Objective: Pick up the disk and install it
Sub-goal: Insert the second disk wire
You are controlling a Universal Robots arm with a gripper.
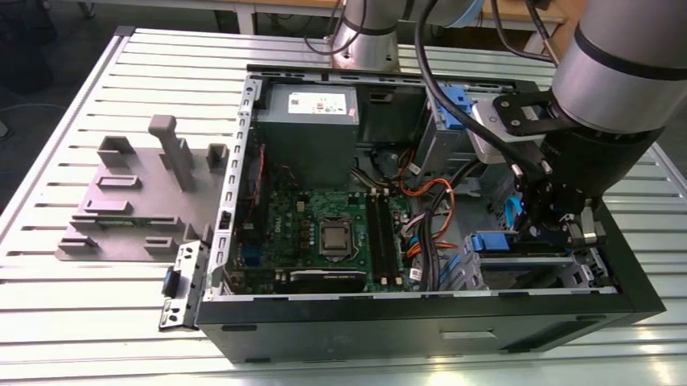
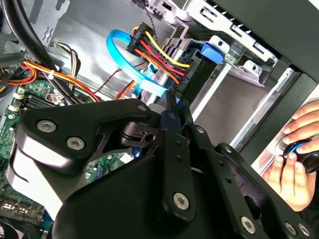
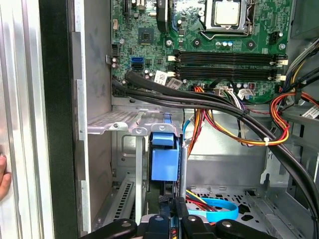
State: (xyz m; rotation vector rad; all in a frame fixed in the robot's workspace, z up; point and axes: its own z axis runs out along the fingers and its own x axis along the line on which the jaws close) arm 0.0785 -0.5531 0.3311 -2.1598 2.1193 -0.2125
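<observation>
Black gripper (image 2: 172, 107) linkages sit closest to the lens in the second wrist view, their two fingers (image 2: 175, 149) drawn close together near the disk (image 2: 207, 52). The jaws are shut, and the claw is not gripping the disk.

Largest in the scene is the slatted metal table (image 1: 96, 121), and on it lies the open black computer case (image 1: 429, 322), side panel off. Inside, the green motherboard (image 1: 322, 225) fills the floor of the case, with a grey power supply (image 1: 309, 133) toward the far wall. At the exterior view's left, beside the case, stands a grey slotted stand (image 1: 140, 193).

The arm (image 1: 612, 88) reaches down into the case at the exterior view's right, over the drive bay (image 1: 526, 269). The disk (image 1: 504, 241) stands on edge in that metal bay, just past the fingertips. In the first wrist view the disk (image 3: 164, 159) shows as a narrow blue upright strip between the silver bay rails, directly ahead of the gripper (image 3: 172, 216).

The disk's carrier is bright blue plastic; its flat faces are hidden. A black connector with red, yellow and orange wires (image 2: 159, 50) and a light blue data cable (image 2: 124, 59) run into its far end.

A person's hand (image 2: 291, 159) rests outside the case wall.
</observation>
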